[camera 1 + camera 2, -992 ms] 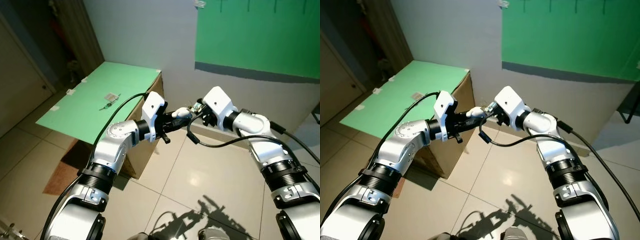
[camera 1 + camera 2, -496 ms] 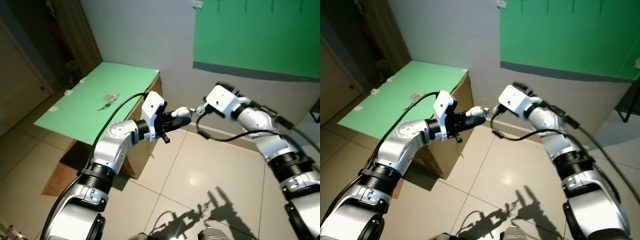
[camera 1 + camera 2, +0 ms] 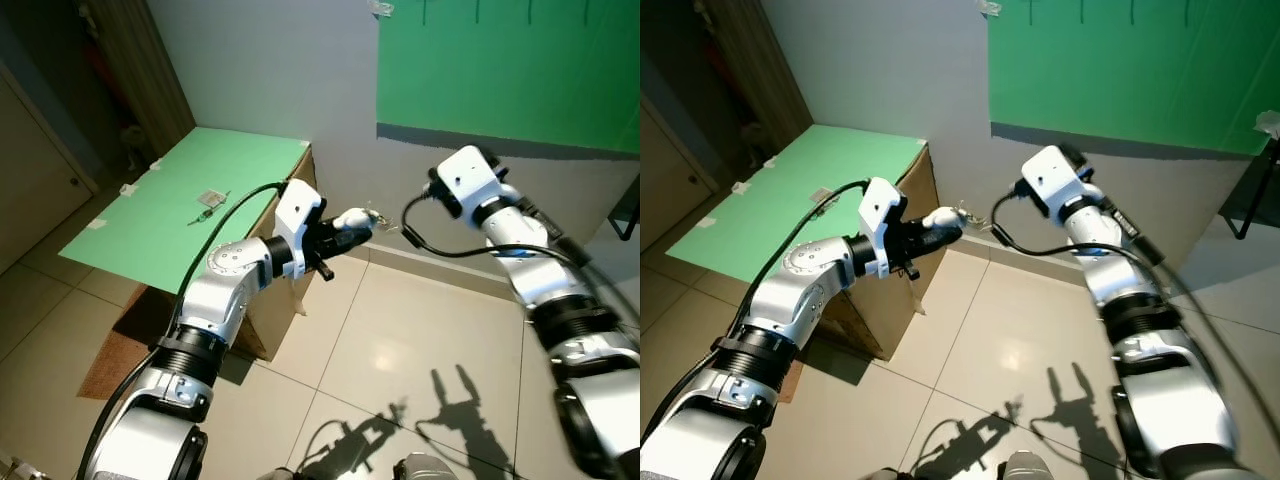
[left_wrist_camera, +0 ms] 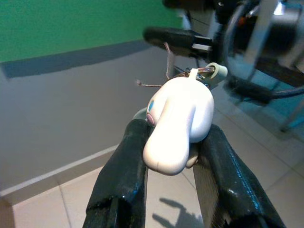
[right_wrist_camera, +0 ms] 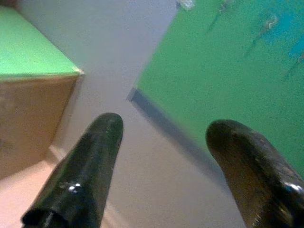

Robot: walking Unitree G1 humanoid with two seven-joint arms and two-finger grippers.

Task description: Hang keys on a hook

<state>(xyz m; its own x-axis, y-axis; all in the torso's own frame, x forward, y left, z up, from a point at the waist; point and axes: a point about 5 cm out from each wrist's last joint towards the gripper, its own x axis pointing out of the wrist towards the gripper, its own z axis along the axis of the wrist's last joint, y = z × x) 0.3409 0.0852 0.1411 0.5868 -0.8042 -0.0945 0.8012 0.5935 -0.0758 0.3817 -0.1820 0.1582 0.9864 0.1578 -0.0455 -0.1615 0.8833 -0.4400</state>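
Before us we see a grey wall (image 3: 290,70) carrying a big green panel (image 3: 520,70), with small hooks (image 3: 476,12) along its upper edge (too small for us to make out their shape). To our left stands a brown box with a green top (image 3: 190,205); a small object (image 3: 209,198) lies on that top, too small for us to tell what it is. The tiled floor (image 3: 400,350) below catches our shadow. Our left gripper (image 4: 173,142) reaches forward between the box and the panel, its two fingers (image 4: 124,171) clenched on the white rounded fob of the keys (image 3: 357,217); a ring and thin metal bits stick out past the fob toward the wall. Our right gripper (image 5: 166,171) is raised near the panel, its fingers (image 5: 90,161) spread wide with nothing between them, apart from the keys.
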